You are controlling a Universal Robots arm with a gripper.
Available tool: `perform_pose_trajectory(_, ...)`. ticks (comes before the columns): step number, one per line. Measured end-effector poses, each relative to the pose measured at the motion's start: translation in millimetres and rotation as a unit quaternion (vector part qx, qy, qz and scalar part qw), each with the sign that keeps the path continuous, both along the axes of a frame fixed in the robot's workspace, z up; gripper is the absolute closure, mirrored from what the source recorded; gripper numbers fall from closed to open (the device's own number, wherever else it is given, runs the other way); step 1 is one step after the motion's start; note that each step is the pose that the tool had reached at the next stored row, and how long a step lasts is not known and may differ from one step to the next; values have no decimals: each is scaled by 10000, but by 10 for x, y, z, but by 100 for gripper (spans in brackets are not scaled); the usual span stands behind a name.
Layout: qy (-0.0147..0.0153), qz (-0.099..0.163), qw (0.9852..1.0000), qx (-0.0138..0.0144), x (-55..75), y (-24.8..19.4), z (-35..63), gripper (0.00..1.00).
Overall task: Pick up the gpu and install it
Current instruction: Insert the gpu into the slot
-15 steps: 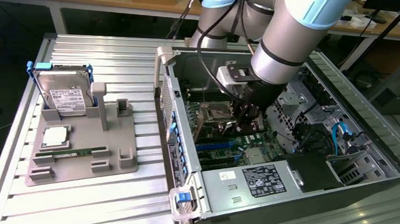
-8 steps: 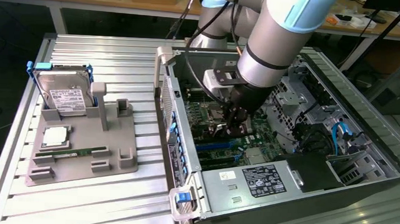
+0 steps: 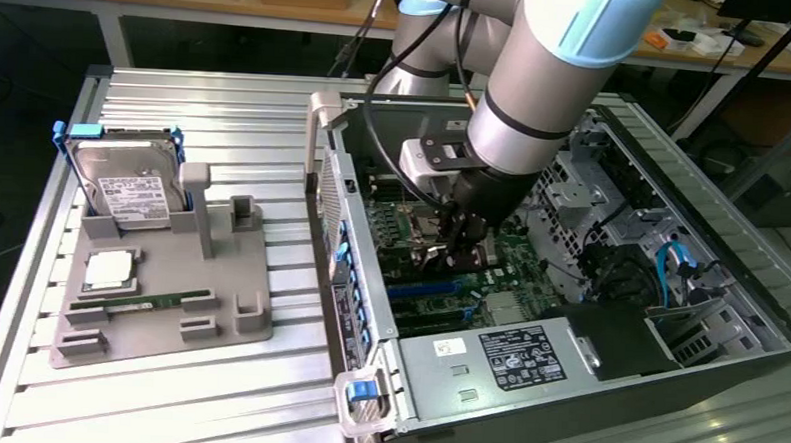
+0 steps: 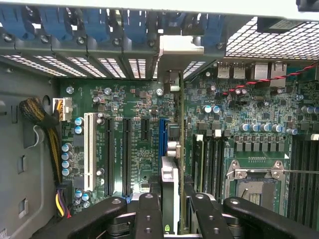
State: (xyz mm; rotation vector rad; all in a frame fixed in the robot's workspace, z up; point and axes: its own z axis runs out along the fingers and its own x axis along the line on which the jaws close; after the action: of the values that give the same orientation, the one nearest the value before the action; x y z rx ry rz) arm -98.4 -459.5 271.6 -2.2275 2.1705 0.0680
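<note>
My gripper (image 3: 450, 246) is down inside the open computer case (image 3: 715, 245), just above the motherboard (image 3: 500, 276). In the wrist view the gripper (image 4: 177, 214) is shut on the gpu (image 4: 170, 186), a thin card seen edge-on between the black fingers (image 4: 148, 214). The card runs along the blue expansion slot (image 4: 162, 134), and its metal bracket (image 4: 174, 50) reaches the rear slot openings. Whether its edge sits in the slot I cannot tell.
Left of the case, a grey fixture (image 3: 164, 322) holds a silver hard drive (image 3: 128, 185), a processor (image 3: 110, 269) and a green memory stick (image 3: 152, 299). Around the card are a white slot (image 4: 90, 149), black slots, a cable bundle (image 4: 47, 129) and the processor socket (image 4: 256, 181).
</note>
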Motion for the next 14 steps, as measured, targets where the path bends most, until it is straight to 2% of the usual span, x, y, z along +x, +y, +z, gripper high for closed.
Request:
perform_pose_trajectory(5,0,0,10000,-1,0,-30,-3,73)
perform_pose_trajectory(14,0,0,10000,-1,-56,-30,-4,73)
